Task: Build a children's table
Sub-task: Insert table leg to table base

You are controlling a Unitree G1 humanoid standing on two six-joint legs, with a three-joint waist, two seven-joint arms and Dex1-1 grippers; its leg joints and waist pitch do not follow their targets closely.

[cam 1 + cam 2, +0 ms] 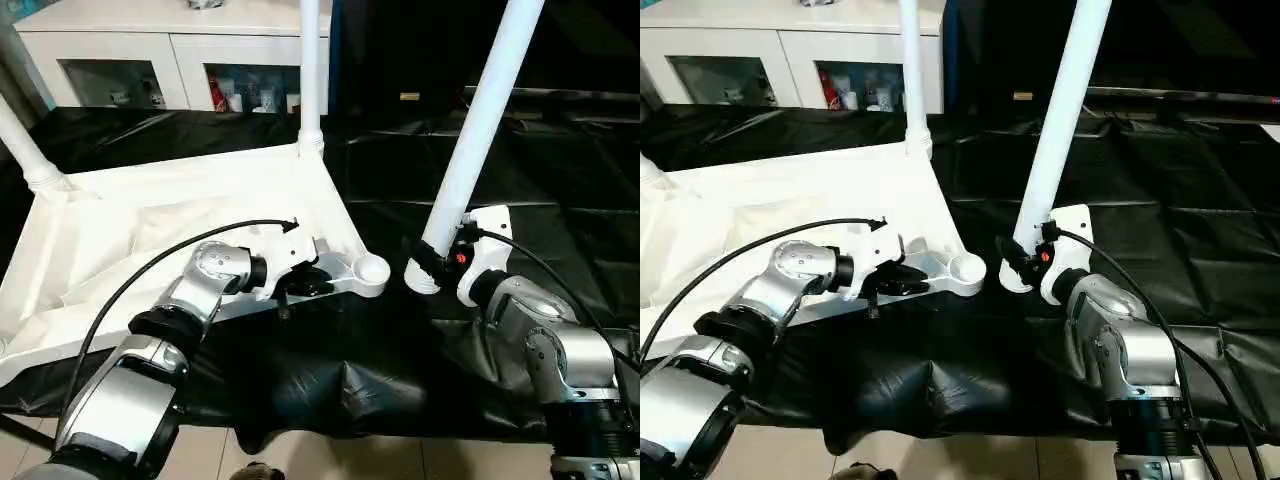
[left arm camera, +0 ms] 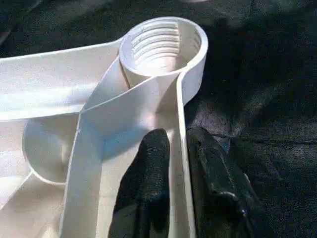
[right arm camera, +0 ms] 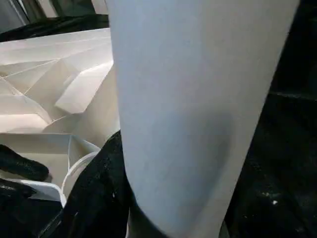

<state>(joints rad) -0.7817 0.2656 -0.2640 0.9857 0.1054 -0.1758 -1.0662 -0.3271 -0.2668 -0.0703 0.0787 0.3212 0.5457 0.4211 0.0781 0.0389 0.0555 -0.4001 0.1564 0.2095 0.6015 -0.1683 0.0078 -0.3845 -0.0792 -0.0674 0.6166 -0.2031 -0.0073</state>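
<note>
The white tabletop (image 1: 150,230) lies underside up on the black-draped work table. Two white legs stand in its far corners (image 1: 310,110) (image 1: 25,150). My left gripper (image 1: 305,283) is shut on the tabletop's thin rim wall, one finger (image 2: 148,163) on each side, just left of the empty threaded corner socket (image 2: 163,44). My right gripper (image 1: 435,262) is shut on the lower end of another leg (image 1: 480,130). That leg leans up and away to the right. Its bottom end hangs over the black cloth a little to the right of the socket (image 1: 372,268).
A white cabinet (image 1: 170,50) with glass doors stands behind the work table. Black cloth (image 1: 560,170) covers the table to the right of the tabletop. The table's front edge and the floor (image 1: 330,460) lie right below my forearms. Black cables arc over both wrists.
</note>
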